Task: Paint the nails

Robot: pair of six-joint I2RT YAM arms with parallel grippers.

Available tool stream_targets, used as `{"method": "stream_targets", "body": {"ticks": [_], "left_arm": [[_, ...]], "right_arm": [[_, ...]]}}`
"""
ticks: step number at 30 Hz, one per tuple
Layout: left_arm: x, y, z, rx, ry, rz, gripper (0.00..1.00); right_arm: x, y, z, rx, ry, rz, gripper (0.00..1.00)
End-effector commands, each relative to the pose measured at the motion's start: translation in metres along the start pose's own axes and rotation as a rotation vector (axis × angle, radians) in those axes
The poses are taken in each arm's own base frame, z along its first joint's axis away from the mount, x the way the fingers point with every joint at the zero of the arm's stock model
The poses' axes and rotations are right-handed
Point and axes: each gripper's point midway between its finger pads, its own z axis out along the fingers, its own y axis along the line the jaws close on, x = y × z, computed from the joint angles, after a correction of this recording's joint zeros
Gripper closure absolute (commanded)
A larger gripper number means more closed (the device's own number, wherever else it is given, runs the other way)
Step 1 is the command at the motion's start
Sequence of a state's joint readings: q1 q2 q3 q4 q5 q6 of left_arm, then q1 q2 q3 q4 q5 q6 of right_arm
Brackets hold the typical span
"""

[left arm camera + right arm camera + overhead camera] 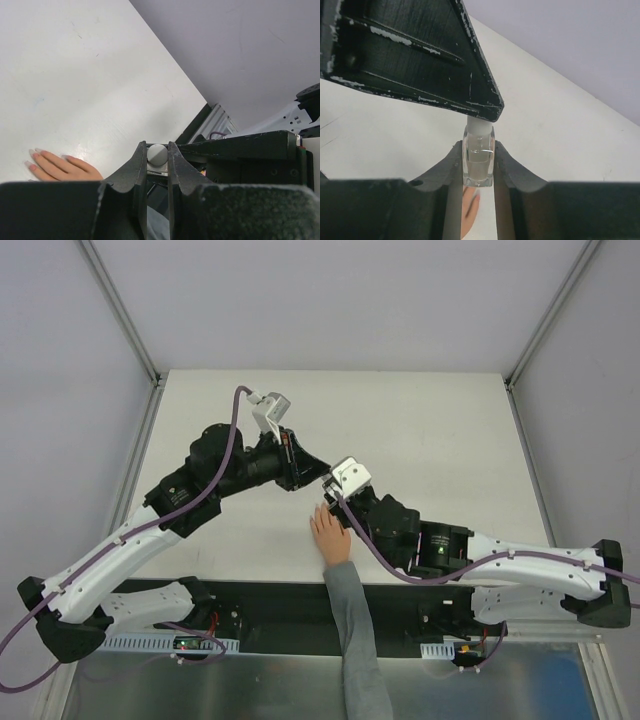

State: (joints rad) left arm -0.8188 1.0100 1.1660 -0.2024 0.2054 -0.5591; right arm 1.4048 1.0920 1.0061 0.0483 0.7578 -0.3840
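Left gripper [157, 146] and right gripper [479, 147] meet over the white table [430, 430], just beyond a pale hand [330, 535] lying flat, fingers together. Right pinches a small clear bottle [479, 167]; left pinches its white cap [157, 155]. Nails [31, 167] tip the fingers, near the bottle.

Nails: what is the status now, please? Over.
Right gripper shut on clear bottle; left gripper shut on its white cap, cap on. Hand flat on table, nails untouched. Nothing in the way.
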Motion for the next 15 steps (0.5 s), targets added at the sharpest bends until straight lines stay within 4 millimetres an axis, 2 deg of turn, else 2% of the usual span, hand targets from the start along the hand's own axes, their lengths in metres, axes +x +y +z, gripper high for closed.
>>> {"method": "stream_targets", "body": {"ticks": [1,3,4,5,6,7,8,9,10,12,13,15], "left_arm": [[-0.018,0.001,-0.004,-0.05,-0.062,-0.019,1.0],[-0.018,-0.002,-0.004,-0.034,-0.055,-0.019,1.0],[-0.016,-0.008,-0.003,0.0,-0.035,-0.009,1.0],[-0.017,-0.012,-0.004,0.016,-0.029,-0.003,0.94],[-0.018,-0.015,-0.005,0.033,-0.026,-0.001,0.71],[-0.018,-0.017,-0.008,0.052,-0.018,-0.003,0.57],[-0.018,-0.019,-0.009,0.066,-0.014,0.0,0.47],[-0.02,-0.022,-0.011,0.085,-0.018,0.007,0.4],[-0.021,-0.026,-0.015,0.113,-0.016,0.023,0.27],[-0.02,-0.031,-0.019,0.143,-0.016,0.038,0.2],[-0.024,-0.036,-0.023,0.169,-0.034,0.052,0.16],[-0.021,-0.041,-0.027,0.212,-0.03,0.061,0.13]], "right_arm": [[-0.058,0.002,-0.008,-0.082,-0.168,0.077,1.0],[-0.054,0.001,-0.008,-0.119,-0.159,0.1,1.0],[-0.053,0.009,-0.01,-0.18,-0.158,0.103,0.99],[-0.05,0.008,-0.012,-0.199,-0.152,0.115,1.0],[-0.048,0.003,-0.011,-0.204,-0.145,0.146,1.0],[-0.047,0.01,-0.014,-0.272,-0.147,0.159,0.99],[-0.041,0.012,-0.015,-0.3,-0.131,0.167,0.99],[-0.041,0.002,-0.016,-0.304,-0.136,0.19,1.0],[-0.041,0.013,-0.022,-0.391,-0.133,0.217,1.0],[-0.036,0.006,-0.026,-0.429,-0.117,0.241,0.99],[-0.036,0.015,-0.032,-0.507,-0.114,0.254,1.0],[-0.035,0.01,-0.037,-0.531,-0.116,0.273,1.0]]}}
